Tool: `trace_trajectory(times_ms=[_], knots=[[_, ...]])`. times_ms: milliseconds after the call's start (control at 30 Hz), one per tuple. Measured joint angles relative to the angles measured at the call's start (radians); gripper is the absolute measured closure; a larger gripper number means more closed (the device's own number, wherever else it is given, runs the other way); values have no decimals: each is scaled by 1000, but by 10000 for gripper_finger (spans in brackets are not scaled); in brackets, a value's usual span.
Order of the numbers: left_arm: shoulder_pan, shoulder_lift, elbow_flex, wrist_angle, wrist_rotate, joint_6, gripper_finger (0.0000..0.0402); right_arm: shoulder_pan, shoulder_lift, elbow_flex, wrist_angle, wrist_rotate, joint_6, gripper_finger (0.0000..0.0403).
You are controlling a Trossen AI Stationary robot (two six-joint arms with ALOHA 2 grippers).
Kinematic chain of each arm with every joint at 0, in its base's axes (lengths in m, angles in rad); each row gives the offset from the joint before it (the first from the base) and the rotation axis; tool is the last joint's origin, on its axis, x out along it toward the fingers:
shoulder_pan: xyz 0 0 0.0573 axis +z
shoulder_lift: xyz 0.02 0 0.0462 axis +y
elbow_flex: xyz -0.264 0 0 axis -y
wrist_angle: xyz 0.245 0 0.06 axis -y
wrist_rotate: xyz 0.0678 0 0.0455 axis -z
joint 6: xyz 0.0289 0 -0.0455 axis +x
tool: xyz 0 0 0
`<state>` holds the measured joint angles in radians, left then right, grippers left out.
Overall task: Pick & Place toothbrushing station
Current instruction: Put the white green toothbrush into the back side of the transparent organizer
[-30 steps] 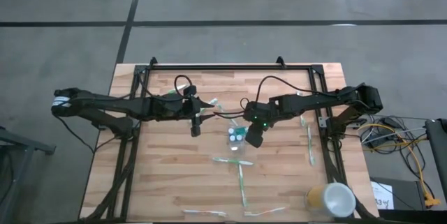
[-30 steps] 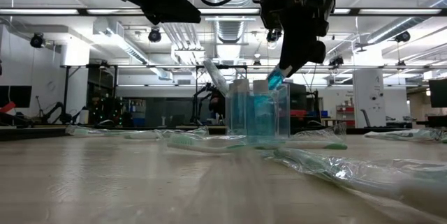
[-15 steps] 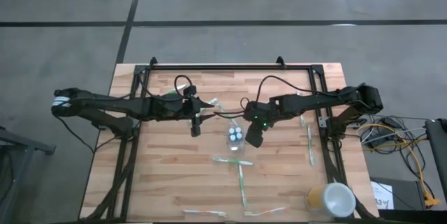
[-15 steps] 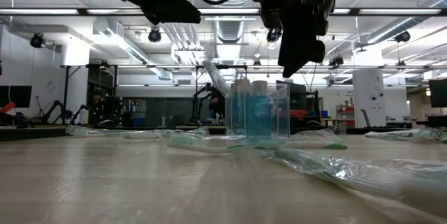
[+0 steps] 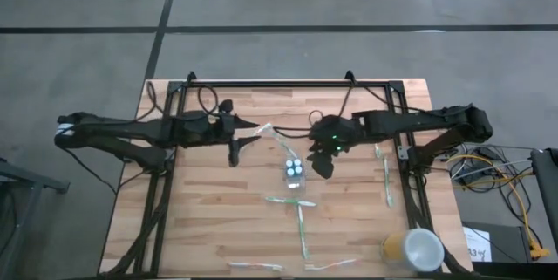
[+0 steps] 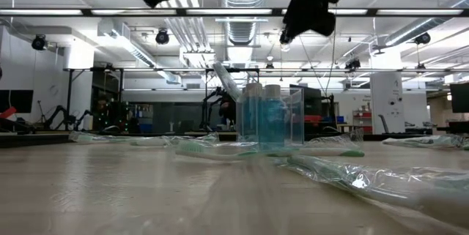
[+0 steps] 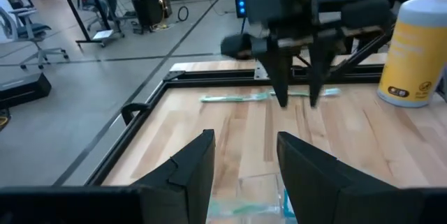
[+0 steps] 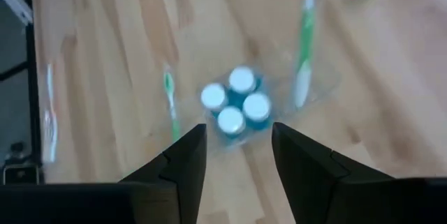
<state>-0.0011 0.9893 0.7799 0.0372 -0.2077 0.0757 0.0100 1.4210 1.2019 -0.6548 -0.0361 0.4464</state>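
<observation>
The small clear plastic cup (image 5: 294,170) stands upright on the wooden table, and also shows in the low view (image 6: 272,118). Several blue tubes with white round caps (image 8: 234,105) stand in it. One white-and-green toothbrush (image 6: 224,78) stands in the cup and leans out over its rim. My right gripper (image 8: 237,175) is open and empty, above the cup and a little toward the table's right (image 5: 321,167). My left gripper (image 7: 244,182) is open and empty, left of the cup (image 5: 234,154). More toothbrushes (image 5: 290,201) lie flat on the table.
Wrapped toothbrushes lie near the cup (image 5: 302,232), at the right (image 5: 387,180) and along the near edge (image 5: 255,266). A larger yellow cup with a white top (image 5: 414,249) stands at the near right corner. A black frame (image 5: 288,83) borders the table's far edge and sides.
My right gripper held a tube tilted over the cup and has let it go. The tube now stands upright in the cup among the others. The gripper has then risen and drawn slightly toward the table's right. My left gripper has drawn back toward the table's left.
</observation>
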Motion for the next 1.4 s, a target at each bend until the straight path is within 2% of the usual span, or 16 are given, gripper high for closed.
trace_trajectory(times_ms=[167,433,567,667,800,933,1067,1400], knots=[[0,-103,0,-89,0,-7,241,9,-100,-16,21,120,-35,249],[0,-217,-1,-139,10,26,241,25,-253,-79,180,145,-96,246],[0,-255,-1,-136,53,89,241,30,-306,-140,292,144,-106,251],[0,-282,-1,-146,96,134,241,30,-324,-187,331,144,-97,254],[0,-324,-2,-153,101,220,241,30,-337,-240,355,144,-52,257],[-1,-365,-2,-153,108,190,241,30,-336,-269,352,143,-37,256],[-1,-393,-2,-199,139,189,241,30,-334,-261,353,142,-41,252],[-1,-400,-2,-310,142,159,241,29,-334,-207,355,143,-114,262]])
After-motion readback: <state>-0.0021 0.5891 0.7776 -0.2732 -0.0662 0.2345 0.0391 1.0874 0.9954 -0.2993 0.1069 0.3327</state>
